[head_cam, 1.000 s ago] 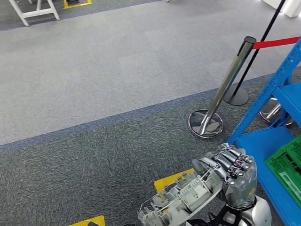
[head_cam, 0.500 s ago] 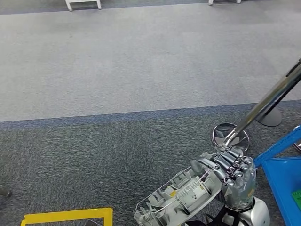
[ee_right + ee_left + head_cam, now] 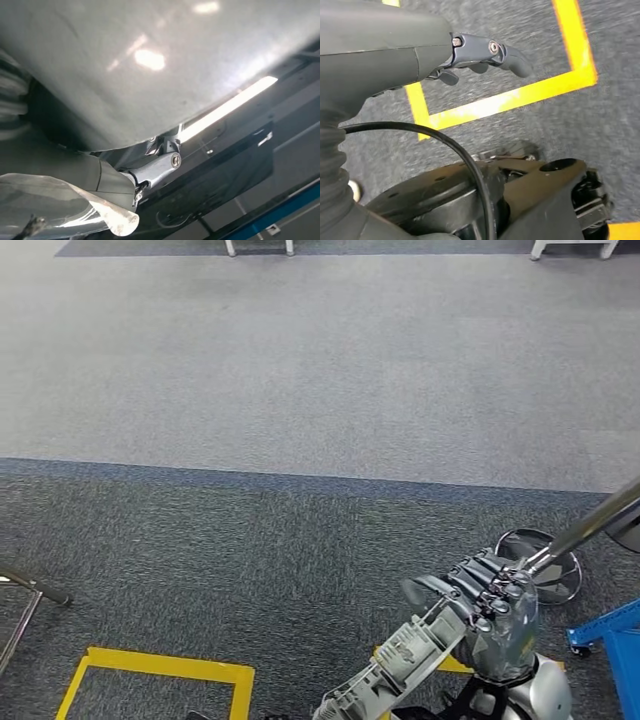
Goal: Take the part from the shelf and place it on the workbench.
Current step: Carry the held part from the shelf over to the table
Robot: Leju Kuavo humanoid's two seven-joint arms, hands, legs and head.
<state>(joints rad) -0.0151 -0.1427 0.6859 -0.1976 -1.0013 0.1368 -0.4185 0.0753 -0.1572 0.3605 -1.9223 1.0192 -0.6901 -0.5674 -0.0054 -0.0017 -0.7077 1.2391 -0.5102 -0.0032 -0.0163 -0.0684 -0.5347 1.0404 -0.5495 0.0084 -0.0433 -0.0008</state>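
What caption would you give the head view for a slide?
Right hand holds the grey part over dark carpet, yellow floor tape below, stanchion base nearby.

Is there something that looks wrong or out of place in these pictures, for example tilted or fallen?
Nothing stands out: the chrome barrier post at the right of the head view stands upright on its round base. The grey part sits in the right hand, sloping down toward the floor, with nothing spilled or visibly broken.
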